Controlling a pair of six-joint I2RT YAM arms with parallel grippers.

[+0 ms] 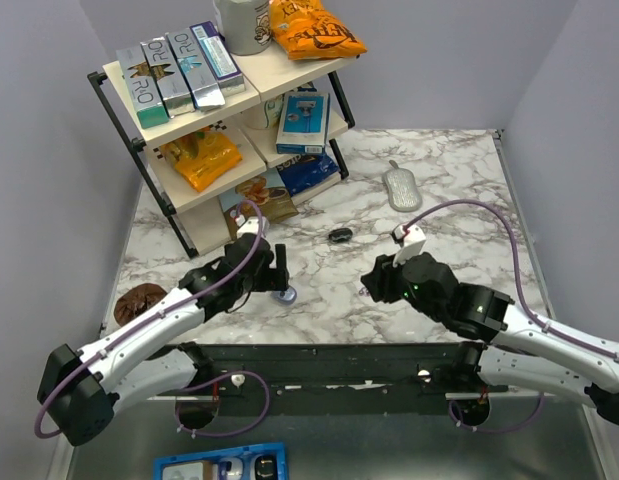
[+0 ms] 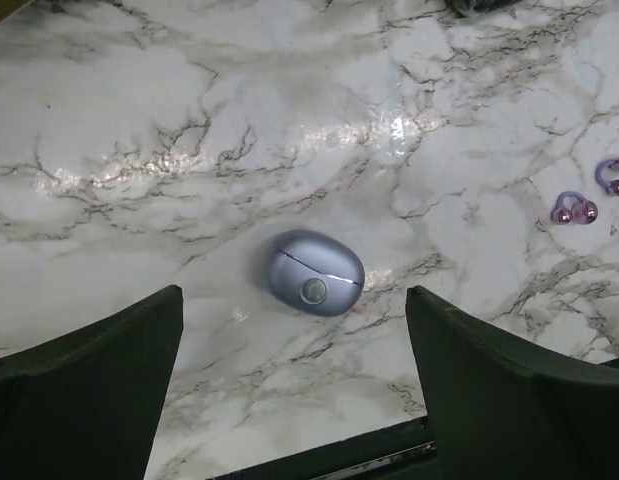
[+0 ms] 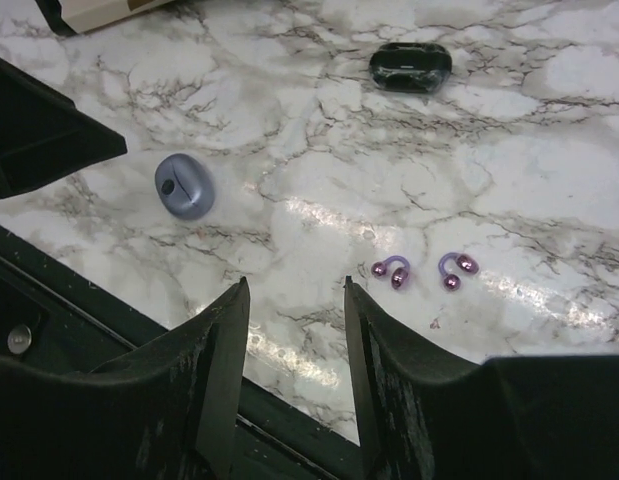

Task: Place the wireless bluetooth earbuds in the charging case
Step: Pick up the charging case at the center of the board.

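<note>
Left gripper (image 2: 294, 292) spread wide, empty, hovering near the closed charging case (image 2: 314, 272) on the marble surface (image 2: 139, 120) without touching it. Right gripper (image 3: 295, 285) parted, empty, near the purple earbuds (image 3: 398, 279).

Looks like a robotics lab cell staged as a small shop. Boxed in by plain pale walls (image 1: 49, 120) around a marble-patterned table (image 1: 459, 200). Stocked at far left with a black-framed shelf rack (image 1: 119, 110) of boxed goods (image 1: 179, 65) and orange snack bags (image 1: 314, 30). Fitted along the near edge with a left arm (image 1: 149, 340) and right arm (image 1: 549, 340), cabled, on a dark rail (image 1: 339, 365).
</note>
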